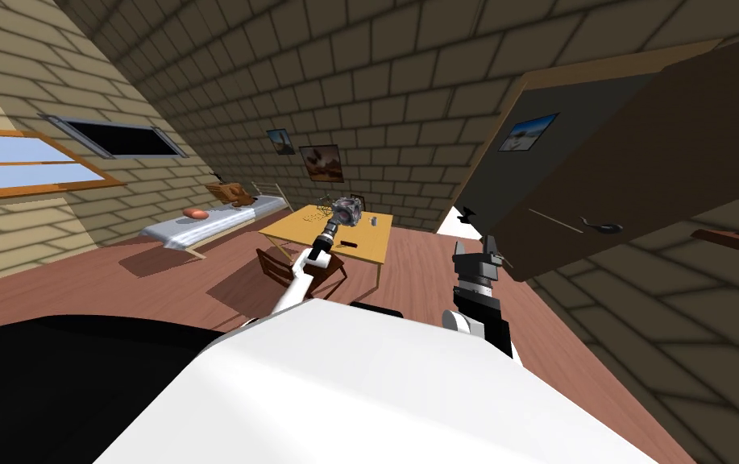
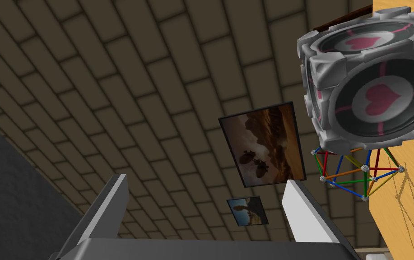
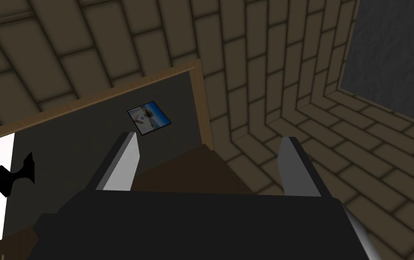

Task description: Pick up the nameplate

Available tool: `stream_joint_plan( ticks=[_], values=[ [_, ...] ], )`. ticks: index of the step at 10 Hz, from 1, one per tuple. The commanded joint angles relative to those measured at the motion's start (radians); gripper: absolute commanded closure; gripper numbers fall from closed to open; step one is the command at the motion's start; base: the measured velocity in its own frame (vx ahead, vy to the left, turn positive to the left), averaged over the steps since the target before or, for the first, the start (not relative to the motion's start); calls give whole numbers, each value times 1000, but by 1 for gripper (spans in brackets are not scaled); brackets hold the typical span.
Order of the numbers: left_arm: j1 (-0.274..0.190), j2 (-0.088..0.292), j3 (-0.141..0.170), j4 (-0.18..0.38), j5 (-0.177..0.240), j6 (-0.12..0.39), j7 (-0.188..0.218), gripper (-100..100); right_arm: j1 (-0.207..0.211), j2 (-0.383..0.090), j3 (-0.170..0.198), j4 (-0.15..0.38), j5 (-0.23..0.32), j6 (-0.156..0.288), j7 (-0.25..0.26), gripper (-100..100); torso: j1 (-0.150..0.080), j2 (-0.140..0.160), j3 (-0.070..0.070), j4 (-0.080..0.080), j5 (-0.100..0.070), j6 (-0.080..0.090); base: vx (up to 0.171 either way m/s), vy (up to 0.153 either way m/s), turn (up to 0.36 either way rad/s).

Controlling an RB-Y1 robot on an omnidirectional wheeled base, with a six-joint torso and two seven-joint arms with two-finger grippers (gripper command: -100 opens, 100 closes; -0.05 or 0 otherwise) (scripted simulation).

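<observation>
Lighting: dim brick walls (image 1: 408, 72); bright daylight at window (image 1: 13, 165). Shadows: hard, under table (image 1: 303, 229) on floor (image 1: 118, 274). Distortion: strong wide-lens splay toward corners.

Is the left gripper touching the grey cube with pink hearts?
Apart: left wrist view shows wall between the left gripper, fingers open, and the grey cube with pink hearts.

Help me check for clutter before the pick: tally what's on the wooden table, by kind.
Grey cube with pink hearts: 1
Coloured rod frame: 1
Small grey block: 1
Dark flat bar, likely the nameplate: 1
Total: 4
</observation>
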Motion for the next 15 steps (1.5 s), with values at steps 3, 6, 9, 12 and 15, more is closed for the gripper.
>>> stream_joint_plan(
  ticks=[3, 6, 9, 12, 15],
  values=[
    [-54, 10, 7, 86, 3, 55, -1, -100, 0, 0, 0, 0, 0, 0, 0, 0, 0, 0, 0, 0, 0, 0, -31, 28, -65],
    [-133, 23, 19, 177, 13, 144, -3, -100, 0, 0, 0, 0, 0, 0, 0, 0, -1, -1, -1, 0, 0, 0, -19, 29, -104],
    [-171, 28, 24, 251, 20, 201, -4, -100, 0, 0, 0, 0, 0, 0, 0, 0, -1, -2, -1, 0, 0, 0, -11, 25, -76],
    [-207, 33, 30, 329, 28, 256, -5, -100, 0, 0, 0, 0, 0, 0, 0, 0, 0, -3, -1, 0, 0, 0, -6, 33, -93],
    [-275, 39, 42, 424, 49, 338, -8, -100, 0, 0, 0, 0, 0, 0, 0, 0, 0, -3, -2, -1, 0, 0, 8, 38, -99]
  ],
)
